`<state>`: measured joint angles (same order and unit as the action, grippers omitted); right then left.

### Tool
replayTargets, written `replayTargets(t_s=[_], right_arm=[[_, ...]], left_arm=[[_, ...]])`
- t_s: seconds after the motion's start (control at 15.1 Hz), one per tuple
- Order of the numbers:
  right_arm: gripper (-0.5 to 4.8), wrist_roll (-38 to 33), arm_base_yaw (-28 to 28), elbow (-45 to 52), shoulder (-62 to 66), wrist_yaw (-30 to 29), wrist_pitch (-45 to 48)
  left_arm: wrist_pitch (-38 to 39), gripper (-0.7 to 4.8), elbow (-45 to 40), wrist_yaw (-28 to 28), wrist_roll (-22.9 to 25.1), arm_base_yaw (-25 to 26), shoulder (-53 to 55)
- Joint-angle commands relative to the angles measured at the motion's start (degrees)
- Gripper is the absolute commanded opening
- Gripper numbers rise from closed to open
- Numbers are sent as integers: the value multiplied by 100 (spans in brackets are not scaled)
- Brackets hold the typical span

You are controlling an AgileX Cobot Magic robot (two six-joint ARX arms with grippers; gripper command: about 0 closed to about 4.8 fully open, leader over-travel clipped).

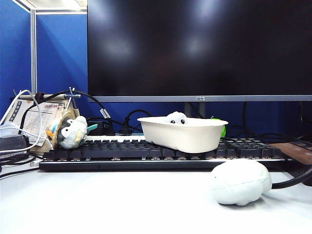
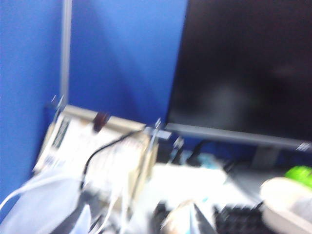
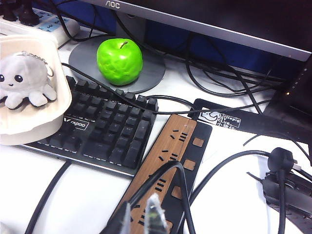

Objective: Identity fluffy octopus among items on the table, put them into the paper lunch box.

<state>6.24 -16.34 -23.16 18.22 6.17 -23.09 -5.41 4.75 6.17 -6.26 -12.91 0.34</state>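
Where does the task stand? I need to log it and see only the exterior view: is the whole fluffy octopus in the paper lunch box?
Observer: Yes. The right wrist view shows the fluffy octopus lying wholly inside the paper lunch box.
Operator: What is the green thing behind it?
Observer: A green apple on the monitor stand.
Operator: And the end effectors?
Observer: The right end effector hangs over a wood-grained power strip; blur hides the left end effector.
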Motion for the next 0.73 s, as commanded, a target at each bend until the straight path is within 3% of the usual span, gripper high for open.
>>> replayTargets(t_s=[0.07, 0.46, 0.73], right_arm=[[53, -22, 0, -24, -2, -9, 59], [53, -22, 0, -24, -2, -9, 59], [53, -22, 0, -24, -2, -9, 59]], left_arm=[[540, 268, 7, 2, -20, 374, -15], [1126, 268, 7, 2, -22, 1084, -15], [1228, 268, 7, 2, -20, 1141, -15]])
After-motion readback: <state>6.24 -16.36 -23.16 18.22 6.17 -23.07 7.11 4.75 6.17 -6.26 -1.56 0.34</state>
